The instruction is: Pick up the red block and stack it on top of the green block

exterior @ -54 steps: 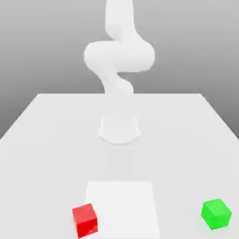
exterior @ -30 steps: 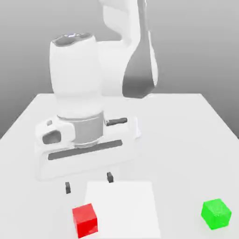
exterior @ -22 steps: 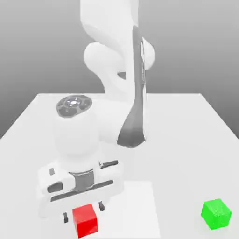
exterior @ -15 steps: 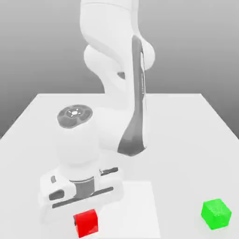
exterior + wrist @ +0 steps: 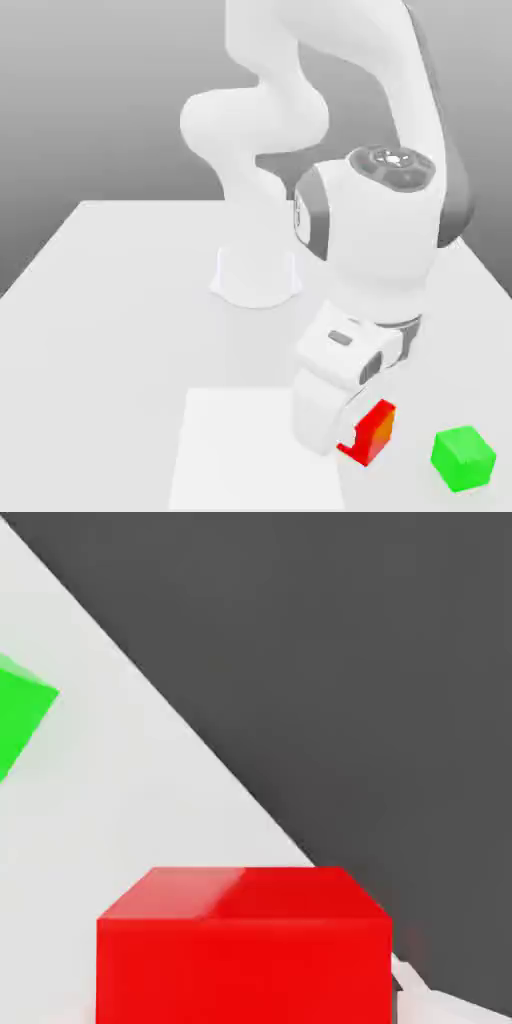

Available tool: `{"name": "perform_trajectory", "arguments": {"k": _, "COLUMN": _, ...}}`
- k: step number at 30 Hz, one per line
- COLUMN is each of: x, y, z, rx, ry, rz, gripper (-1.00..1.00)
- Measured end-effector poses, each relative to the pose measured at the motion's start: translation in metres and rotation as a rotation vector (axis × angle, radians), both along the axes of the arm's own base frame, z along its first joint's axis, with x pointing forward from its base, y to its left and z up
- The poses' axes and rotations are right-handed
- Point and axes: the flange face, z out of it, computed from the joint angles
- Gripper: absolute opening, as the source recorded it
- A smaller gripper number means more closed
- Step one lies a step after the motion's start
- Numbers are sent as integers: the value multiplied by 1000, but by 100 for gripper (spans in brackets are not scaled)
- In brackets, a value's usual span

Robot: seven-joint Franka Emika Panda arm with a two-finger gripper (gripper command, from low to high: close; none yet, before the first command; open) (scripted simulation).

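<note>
Exterior view: one red block in your hand, one green block on the table

You have two blocks, one red and one green, and one arm (image 5: 385, 240) with one hand (image 5: 360, 436). Your hand is closed on the red block (image 5: 376, 432), gripping it. From the pictures, you cannot tell exactly how high above the table (image 5: 100, 400) the block is. Part of it is hidden behind the white body of the hand, and one of its visible faces carries an orange tint.

Your single green block (image 5: 463, 458) sits on the table near the red one, on the exterior view's right, with a gap between the two. It is turned so that you see its top and two sides.

You also have one flat white square (image 5: 240, 450) on the table, toward the front and middle of the exterior view. Your hand overlaps one edge of it in that picture. The arm rises from one base (image 5: 256, 278), farther back on the same table.

Looking through the hand view, you count the same two blocks: two faces of the red one up close, and a cut-off part of the green one, apart from it. One straight table edge runs diagonally there, with dark grey beyond.
</note>
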Motion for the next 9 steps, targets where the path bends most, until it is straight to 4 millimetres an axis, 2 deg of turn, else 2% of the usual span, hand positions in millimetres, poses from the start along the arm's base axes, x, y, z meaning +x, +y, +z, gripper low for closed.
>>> {"name": "perform_trajectory", "arguments": {"k": 2, "x": -16, "y": 47, "z": -3, "rx": -3, "ry": -5, "rz": 106, "gripper": -100}}
{"name": "perform_trajectory", "arguments": {"k": 3, "x": -20, "y": 58, "z": -12, "rx": -4, "ry": -6, "rz": 131, "gripper": -100}}
{"name": "perform_trajectory", "arguments": {"k": 5, "x": -23, "y": 66, "z": -38, "rx": -4, "ry": -8, "rz": 149, "gripper": -100}}
{"name": "perform_trajectory", "arguments": {"k": 6, "x": -24, "y": 67, "z": -49, "rx": -4, "ry": -8, "rz": 153, "gripper": 100}}
{"name": "perform_trajectory", "arguments": {"k": 9, "x": -24, "y": 67, "z": -49, "rx": -4, "ry": -8, "rz": 153, "gripper": 100}}
